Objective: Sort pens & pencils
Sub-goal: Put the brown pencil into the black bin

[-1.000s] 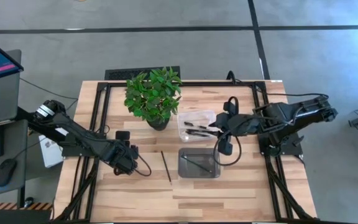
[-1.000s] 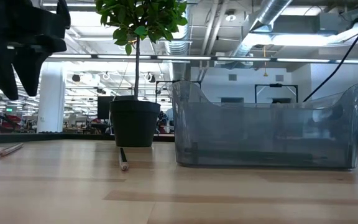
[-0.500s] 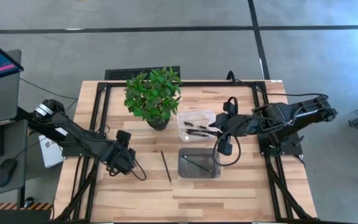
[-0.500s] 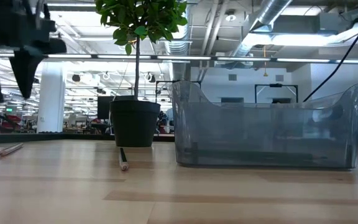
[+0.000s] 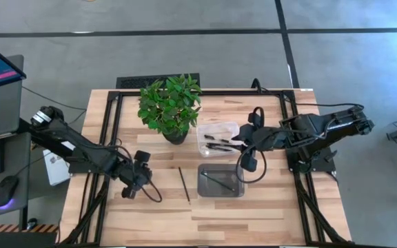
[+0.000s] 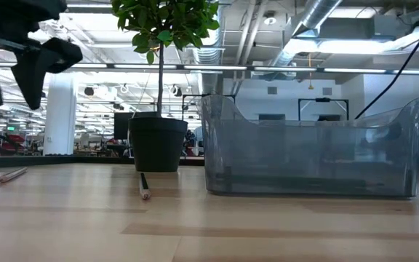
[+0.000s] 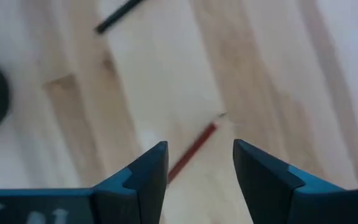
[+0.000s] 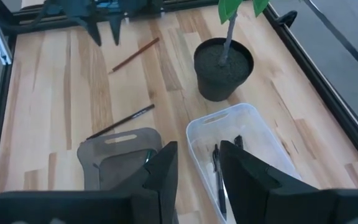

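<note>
My left gripper (image 5: 131, 187) (image 7: 197, 165) hangs open above a reddish pencil (image 7: 194, 149) that lies flat on the wood. The low view shows the same pencil (image 6: 12, 175) below those fingers (image 6: 29, 80), with air between them. A dark pencil (image 5: 183, 184) (image 8: 120, 121) lies flat between the left gripper and the grey tray (image 5: 220, 180), which has one stick in it. My right gripper (image 5: 241, 147) (image 8: 197, 165) waits open over the clear tray (image 8: 247, 146), which holds dark pens (image 8: 218, 167).
A potted plant (image 5: 171, 103) stands at the far middle of the table, its black pot (image 8: 224, 67) beside the clear tray. The grey tray's wall (image 6: 311, 156) fills the right of the low view. Bare wood (image 5: 253, 213) lies along the near edge.
My left gripper has shifted a little toward the table's near edge and turned about its wrist, staying open and off the table. The pencils and trays have not moved.
</note>
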Controlling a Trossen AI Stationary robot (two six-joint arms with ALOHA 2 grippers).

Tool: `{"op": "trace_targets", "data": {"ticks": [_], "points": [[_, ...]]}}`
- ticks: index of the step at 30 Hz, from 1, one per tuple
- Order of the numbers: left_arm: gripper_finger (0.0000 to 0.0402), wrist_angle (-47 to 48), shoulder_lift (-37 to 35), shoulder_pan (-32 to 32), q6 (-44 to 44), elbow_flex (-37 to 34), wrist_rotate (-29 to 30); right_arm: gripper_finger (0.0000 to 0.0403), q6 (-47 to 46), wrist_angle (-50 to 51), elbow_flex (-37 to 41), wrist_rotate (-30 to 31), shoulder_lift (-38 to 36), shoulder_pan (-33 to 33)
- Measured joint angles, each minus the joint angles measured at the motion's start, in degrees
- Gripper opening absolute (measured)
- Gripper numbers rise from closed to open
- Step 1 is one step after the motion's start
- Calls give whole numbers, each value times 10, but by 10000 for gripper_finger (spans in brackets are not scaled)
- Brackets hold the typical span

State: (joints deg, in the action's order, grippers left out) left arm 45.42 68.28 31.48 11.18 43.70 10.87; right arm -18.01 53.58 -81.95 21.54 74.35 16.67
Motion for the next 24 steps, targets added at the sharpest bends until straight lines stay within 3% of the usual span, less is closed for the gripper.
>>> {"op": "trace_targets", "data": {"ticks": [8, 16, 24], "points": [[173, -4, -1, 1, 56, 0, -19, 141, -1, 0, 0, 0, 0, 0], [173, 58, 1, -1, 26, -35, 23, 139, -1, 0, 0, 0, 0, 0], [165, 49, 23, -24, 19, -34, -18, 137, -1, -4, 0, 0, 0, -9]]}}
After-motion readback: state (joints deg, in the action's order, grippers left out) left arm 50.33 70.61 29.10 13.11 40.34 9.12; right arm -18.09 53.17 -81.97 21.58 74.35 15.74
